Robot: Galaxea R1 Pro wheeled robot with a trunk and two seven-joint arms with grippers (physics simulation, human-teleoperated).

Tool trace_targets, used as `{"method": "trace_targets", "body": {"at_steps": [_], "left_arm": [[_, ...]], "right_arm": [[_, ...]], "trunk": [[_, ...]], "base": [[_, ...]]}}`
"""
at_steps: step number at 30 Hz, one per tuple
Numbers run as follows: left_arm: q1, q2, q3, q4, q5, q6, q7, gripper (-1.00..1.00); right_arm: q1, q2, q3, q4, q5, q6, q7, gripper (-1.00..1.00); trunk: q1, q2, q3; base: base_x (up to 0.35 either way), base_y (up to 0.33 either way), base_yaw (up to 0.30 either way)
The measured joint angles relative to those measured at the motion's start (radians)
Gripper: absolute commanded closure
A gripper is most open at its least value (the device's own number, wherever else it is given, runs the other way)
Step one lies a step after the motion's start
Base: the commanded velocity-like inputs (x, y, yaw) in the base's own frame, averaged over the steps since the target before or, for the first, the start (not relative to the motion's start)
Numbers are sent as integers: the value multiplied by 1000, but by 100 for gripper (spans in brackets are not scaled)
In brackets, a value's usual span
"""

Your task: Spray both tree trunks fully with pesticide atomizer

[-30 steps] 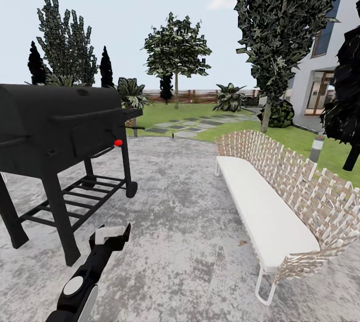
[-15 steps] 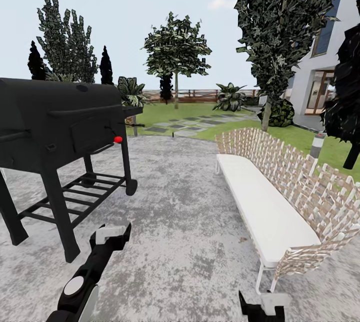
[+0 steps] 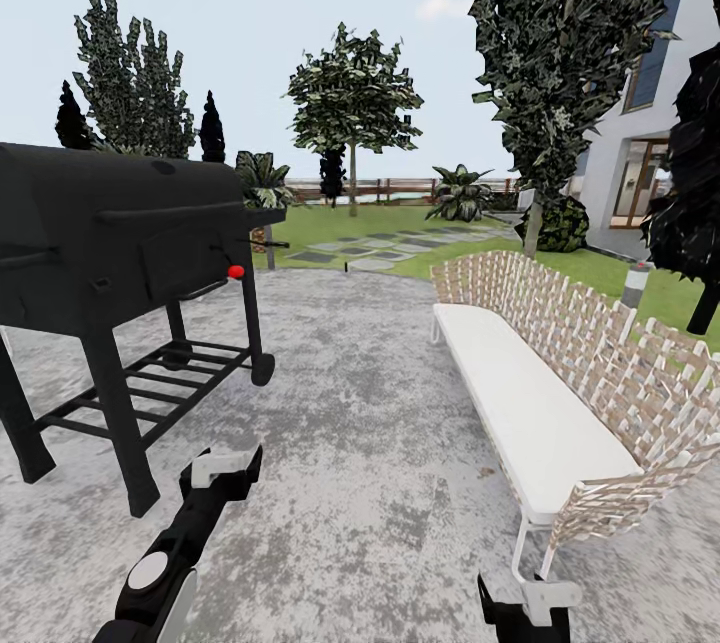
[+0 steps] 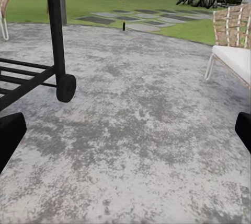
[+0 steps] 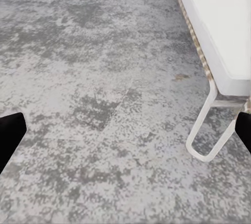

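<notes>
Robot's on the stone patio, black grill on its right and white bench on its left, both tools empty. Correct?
Not quite: the sides are swapped. The head view shows the black grill on the robot's left and the white bench on its right. The rest holds: it stands on the stone patio, and the left tool and right tool are open and empty.

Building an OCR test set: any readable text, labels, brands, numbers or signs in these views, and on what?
None readable.
Black grill: no lettering; only a plain red knob.
White bench: no text.
House front: no sign or number to be made out.
Left gripper and right gripper: no markings.
</notes>
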Motion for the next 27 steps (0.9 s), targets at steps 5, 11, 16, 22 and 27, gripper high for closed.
{"method": "trace_targets", "body": {"at_steps": [5, 11, 16, 22, 27], "left_arm": [[0, 0, -1, -1, 0, 0, -1, -100], [0, 0, -1, -1, 0, -1, -1, -100], [0, 0, -1, -1, 1, 0, 0, -100], [0, 0, 3, -1, 1, 1, 1, -100], [0, 0, 4, -2, 1, -2, 1, -100]], "right_arm": [[0, 0, -1, 0, 1, 0, 0, -100], [0, 0, -1, -1, -4, 0, 1, -100], [0, 0, -1, 0, -3, 0, 0, -100], [0, 2, 0, -1, -4, -2, -1, -100], [0, 8, 2, 0, -1, -12, -8, -100]], "trunk": [[0, 0, 0], [0, 0, 0], [15, -28, -12], [38, -70, -31], [46, -84, -38]], "base": [[0, 0, 0], [0, 0, 0], [0, 0, 0], [0, 0, 0], [0, 0, 0]]}}
